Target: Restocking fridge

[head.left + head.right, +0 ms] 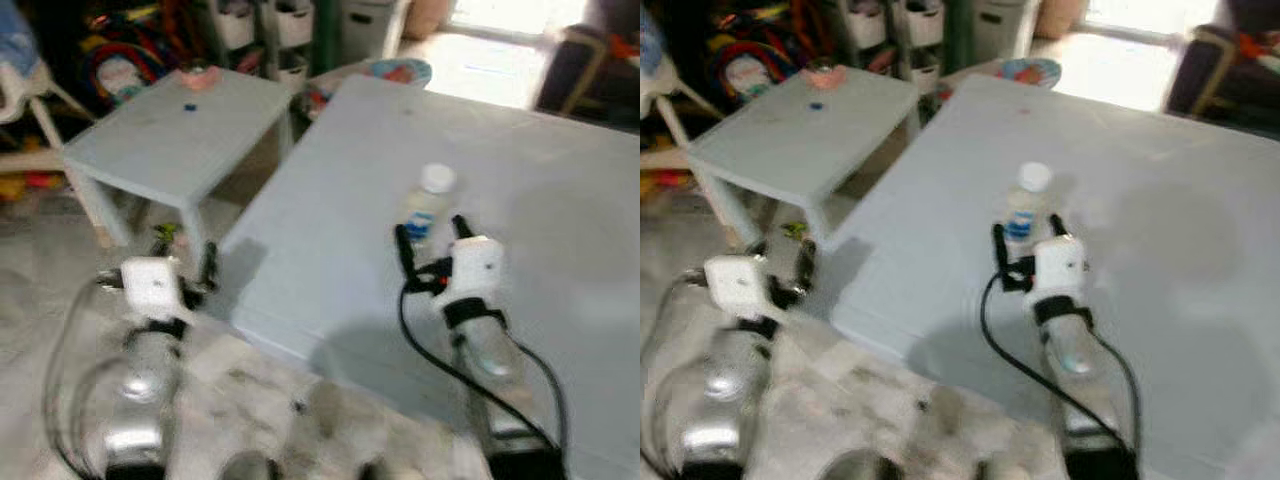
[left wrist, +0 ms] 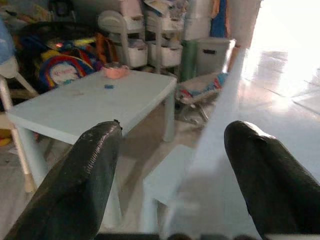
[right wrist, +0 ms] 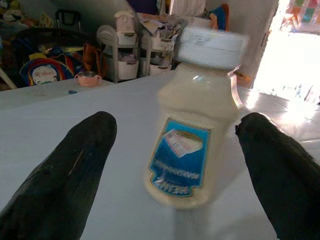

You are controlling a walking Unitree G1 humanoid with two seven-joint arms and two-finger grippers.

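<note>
White-capped bottle point(image 1: 427, 205) with blue label upright on large table point(image 1: 560, 230), well in from its near edge, right gripper point(image 1: 432, 236) spread either side of it, untouching, left gripper point(image 1: 185, 258) spread, off table's near-left corner, above floor.

I am in a home, in a room where kids play. Behind the small desk point(image 1: 180, 140) I see bright toys point(image 2: 62, 70), white shelf racks with bins point(image 2: 145, 42) and a white kid's chair point(image 1: 30, 95). Sunlight falls on the floor point(image 2: 285, 60) past the racks.
</note>
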